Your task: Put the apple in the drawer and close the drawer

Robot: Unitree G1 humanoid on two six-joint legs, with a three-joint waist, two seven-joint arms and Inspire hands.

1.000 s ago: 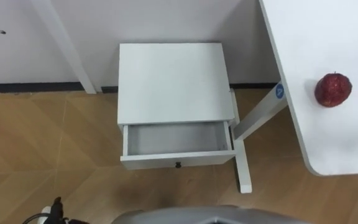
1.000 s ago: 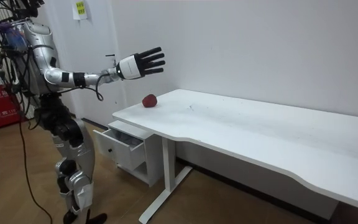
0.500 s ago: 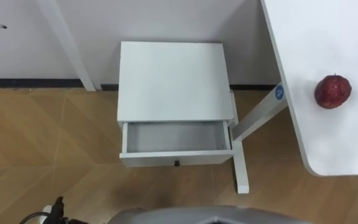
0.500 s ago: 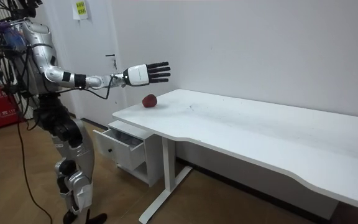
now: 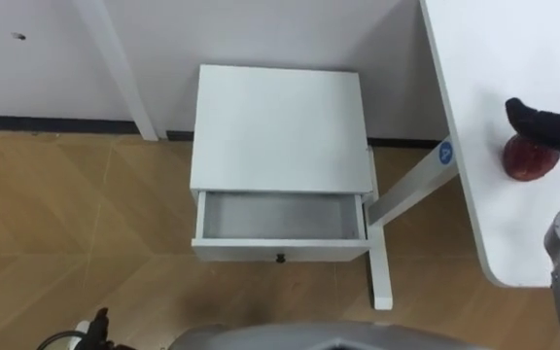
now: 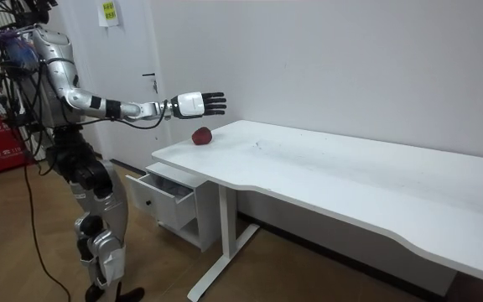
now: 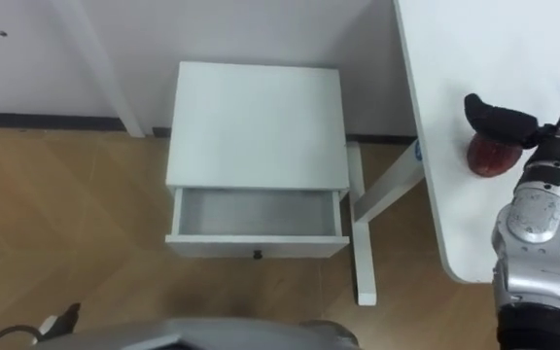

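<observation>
At the left, the small white cabinet [image 5: 280, 122] is seen against the wall on the wooden floor [image 5: 66, 224]. Its drawer [image 5: 282, 216] is pulled out towards the robot, and nothing is seen inside it. The little dark knob [image 5: 280, 258] on the drawer front is untouched. So the drawer stands ready to receive the fruit, but neither part of the task has been carried out: nothing has been put in, and the drawer has not been closed.

Just to the right of the cabinet, the table's leg [image 5: 402, 194] is seen, and above it the white table [image 5: 474, 68], whose edge overhangs the gap beside the cabinet.

Further right, the apple [image 5: 528, 163] lies on the table near that edge, well apart from the drawer. The right hand [image 5: 542, 124] is held out over it, with the fingers straight and spread loosely and nothing grasped. In the room view the hand is seen above the apple with clear air between them, so no contact is judged to have been made.

The work is therefore judged to be at its beginning, in the reach for the apple. What is left is nearly everything: the hand must be lowered and closed round the apple, the apple carried to the left and down into the drawer, and the drawer front pushed shut.
</observation>
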